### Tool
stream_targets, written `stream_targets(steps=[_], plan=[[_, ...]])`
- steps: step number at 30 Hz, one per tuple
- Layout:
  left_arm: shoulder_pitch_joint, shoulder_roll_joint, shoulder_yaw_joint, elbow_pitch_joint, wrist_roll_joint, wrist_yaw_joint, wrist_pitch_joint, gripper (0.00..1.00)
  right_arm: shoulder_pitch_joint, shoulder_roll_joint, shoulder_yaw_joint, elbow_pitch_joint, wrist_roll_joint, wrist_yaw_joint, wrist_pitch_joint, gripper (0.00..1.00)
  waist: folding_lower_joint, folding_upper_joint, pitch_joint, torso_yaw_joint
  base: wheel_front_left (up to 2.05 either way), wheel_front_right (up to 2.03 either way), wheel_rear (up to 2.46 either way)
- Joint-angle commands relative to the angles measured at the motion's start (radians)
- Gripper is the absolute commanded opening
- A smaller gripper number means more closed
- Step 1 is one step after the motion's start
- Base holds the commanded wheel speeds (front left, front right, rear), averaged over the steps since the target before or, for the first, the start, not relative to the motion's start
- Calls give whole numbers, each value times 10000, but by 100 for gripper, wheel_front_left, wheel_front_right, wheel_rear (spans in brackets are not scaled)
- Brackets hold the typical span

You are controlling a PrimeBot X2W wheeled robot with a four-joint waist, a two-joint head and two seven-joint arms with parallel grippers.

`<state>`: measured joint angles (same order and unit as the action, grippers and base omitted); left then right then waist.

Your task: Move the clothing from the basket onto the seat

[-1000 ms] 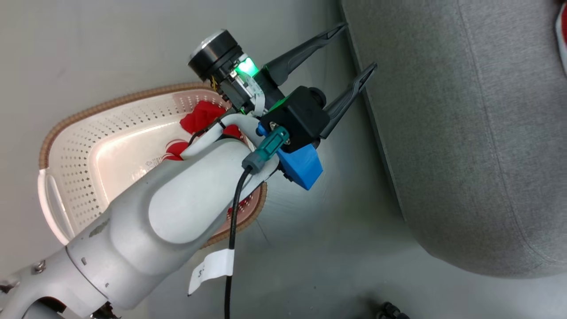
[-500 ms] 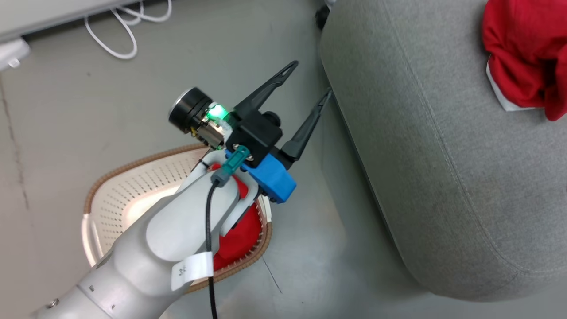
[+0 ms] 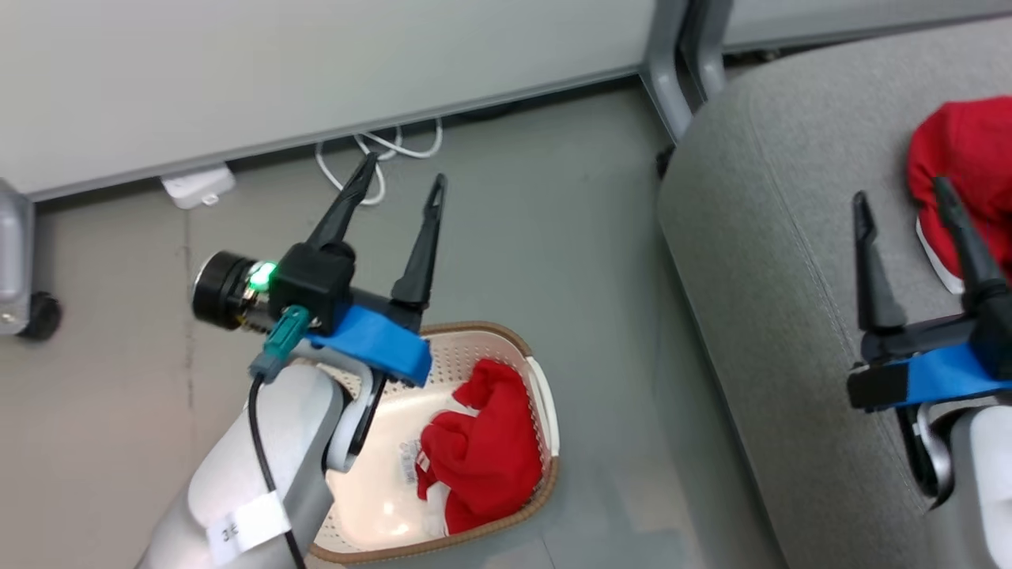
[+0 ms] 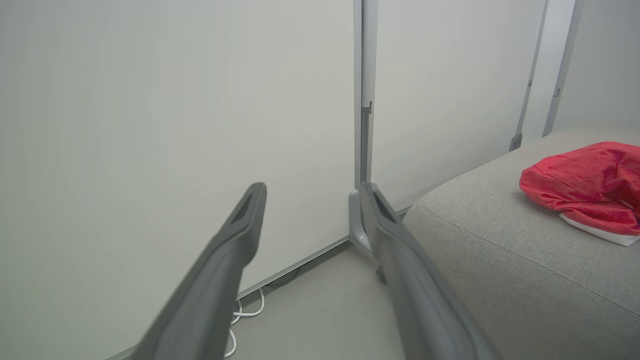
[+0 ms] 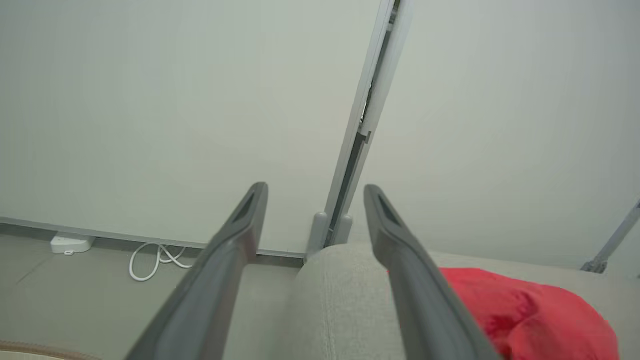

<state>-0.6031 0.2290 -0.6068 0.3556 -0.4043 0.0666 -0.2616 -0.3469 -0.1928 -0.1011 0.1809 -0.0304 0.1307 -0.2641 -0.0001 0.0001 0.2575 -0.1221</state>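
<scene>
With your left gripper [image 3: 403, 169] and right gripper [image 3: 900, 190] both spread wide and empty, lower the left onto the garment [image 3: 482, 454] bunched in the basket [image 3: 545, 395] below its wrist, pinch a thick fold, lift it clear, then carry it to the seat [image 3: 775, 237] under the right gripper.

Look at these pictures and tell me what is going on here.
A two-armed robot is moving laundry. One bright red soft garment lies on the grey fabric seat; a second red garment sits in the cream perforated plastic basket on the floor. Both grippers are open and empty: the left gripper is raised near the basket, the right gripper over the seat.
</scene>
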Motion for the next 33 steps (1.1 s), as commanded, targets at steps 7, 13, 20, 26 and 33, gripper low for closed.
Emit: stream_targets(steps=[7,13,20,26,33], plan=[[1644,-213,1743,-408,749,-175,-47,100,719,260,837,-9,124,1,-7,100,1,-1,-1110,1032,0,0,0],[2627,-442,2654,-607,1165,-449,-48,100,1194,409,1032,84,217,1,-8,100,1,-1,-1546,1279,0,0,0],[3791,-821,3665,-787,1688,-866,-48,100,2066,700,768,105,371,1,-6,100,1,-1,-2095,1471,0,0,0],[4451,-1068,4228,-778,2052,-1201,-48,100,2669,951,439,138,507,1,-8,100,1,-1,-2338,1530,0,0,0],[4955,-1354,4641,-746,2310,-1455,-49,100,3242,1222,249,211,541,1,-6,100,1,-1,-2452,1570,0,0,0]])
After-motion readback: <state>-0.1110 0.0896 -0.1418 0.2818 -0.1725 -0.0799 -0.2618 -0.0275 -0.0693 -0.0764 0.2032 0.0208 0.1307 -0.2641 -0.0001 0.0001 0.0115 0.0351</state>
